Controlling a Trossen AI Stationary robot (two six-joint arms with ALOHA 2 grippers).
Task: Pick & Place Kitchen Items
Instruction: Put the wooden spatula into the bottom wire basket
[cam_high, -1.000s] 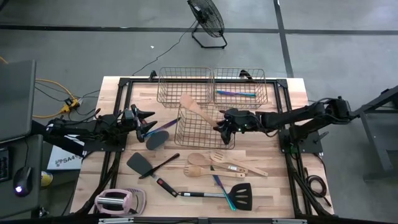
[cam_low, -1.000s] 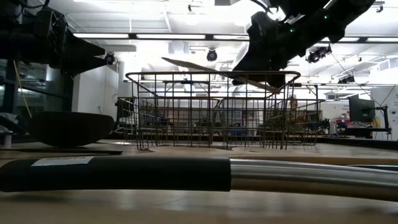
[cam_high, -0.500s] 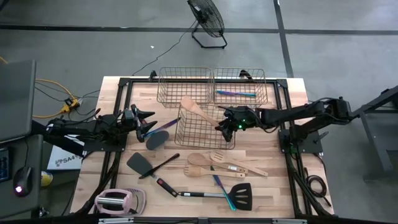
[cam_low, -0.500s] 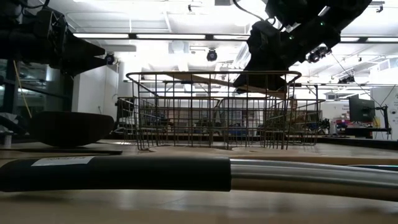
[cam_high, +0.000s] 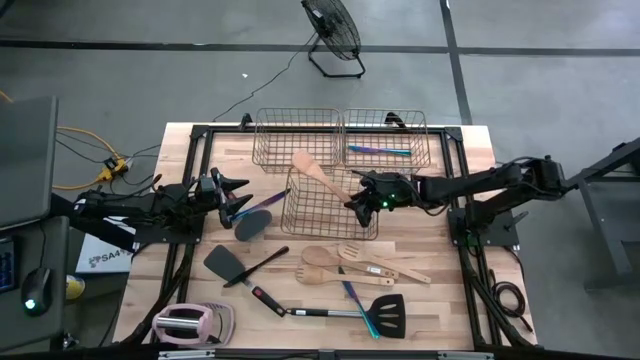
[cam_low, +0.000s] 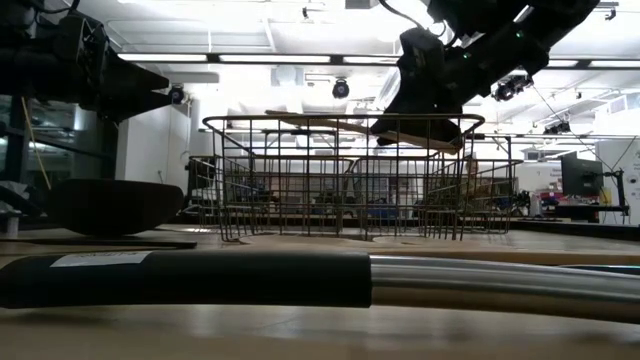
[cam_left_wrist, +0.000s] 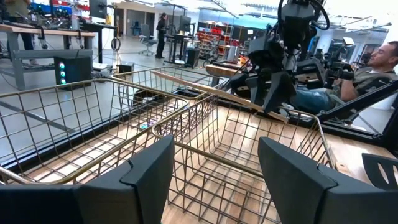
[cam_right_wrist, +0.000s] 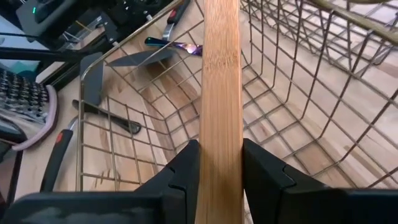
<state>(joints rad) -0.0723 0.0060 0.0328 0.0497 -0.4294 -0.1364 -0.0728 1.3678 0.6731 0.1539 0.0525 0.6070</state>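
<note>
Wooden spoon (cam_high: 318, 176) in right pincer (cam_high: 358, 202)

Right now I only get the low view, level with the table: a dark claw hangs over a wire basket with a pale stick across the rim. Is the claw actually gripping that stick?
Observer: Yes. The right wrist view shows the right gripper shut on the flat handle of a wooden utensil.
Operator: Where does the stick's other end sit?
Observer: In the high view, its broad end lies over the far left corner of the wire basket, at the rim.
Operator: And the other arm?
Observer: The left gripper hovers at the table's left side, fingers apart and empty, pointing at that basket.
</note>
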